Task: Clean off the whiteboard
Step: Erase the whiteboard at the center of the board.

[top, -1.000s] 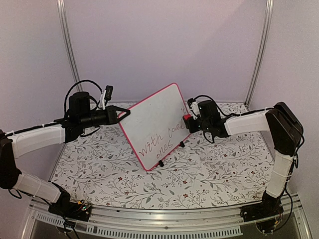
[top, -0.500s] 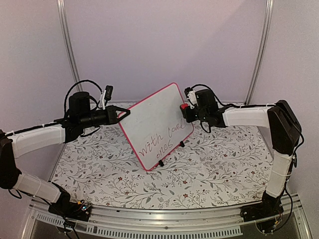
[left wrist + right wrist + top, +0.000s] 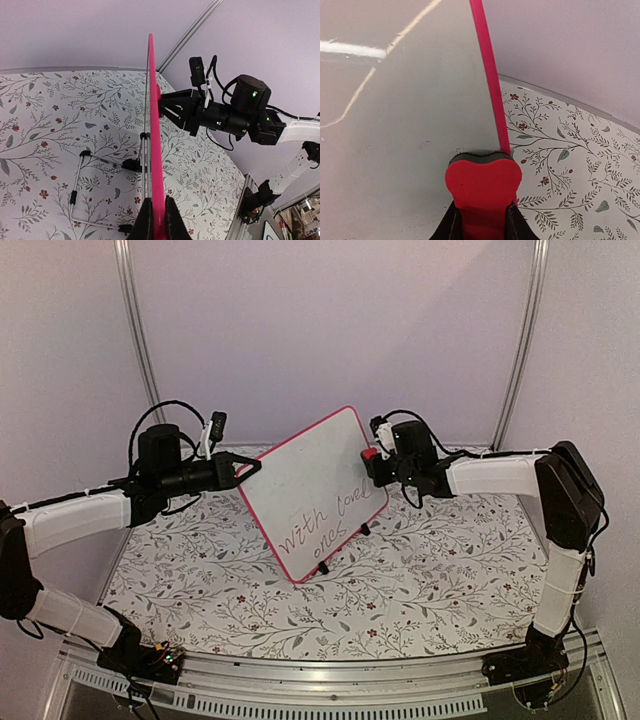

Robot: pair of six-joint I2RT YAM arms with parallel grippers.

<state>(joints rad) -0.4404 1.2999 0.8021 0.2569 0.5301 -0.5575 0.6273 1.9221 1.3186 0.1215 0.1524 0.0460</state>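
Two tools share this job. The left tool (image 3: 250, 468) is pinched shut on the upper left edge of the whiteboard (image 3: 315, 490). Its own wrist view sees the board edge-on, with the fingers (image 3: 146, 222) clamped on either side of the pink frame. That hold looks meant to brace the board so that it neither tips nor slides when pushed from the front. The right tool (image 3: 372, 468) is closed narrow on a small red eraser (image 3: 370, 454). The eraser's dark felt face presses on the white panel just inside the right-hand frame (image 3: 490, 90), near the upper right corner.

The whiteboard stands tilted near the middle of the floral surface (image 3: 430, 580), propped from behind by a wire stand (image 3: 80, 200). Handwriting (image 3: 322, 525) runs across its lower half and the upper half is bare white. I judge the wiping partly done, with the eraser sitting above the words.

The eraser is hard against the right frame, so there is no room outward there. The open travel is down and to the left across the panel, towards the writing. The board's lowest corner comes down close to the surface, which would crowd the right wrist on low strokes. Pushing near an unbraced edge could twist the board in the left tool's pinch.
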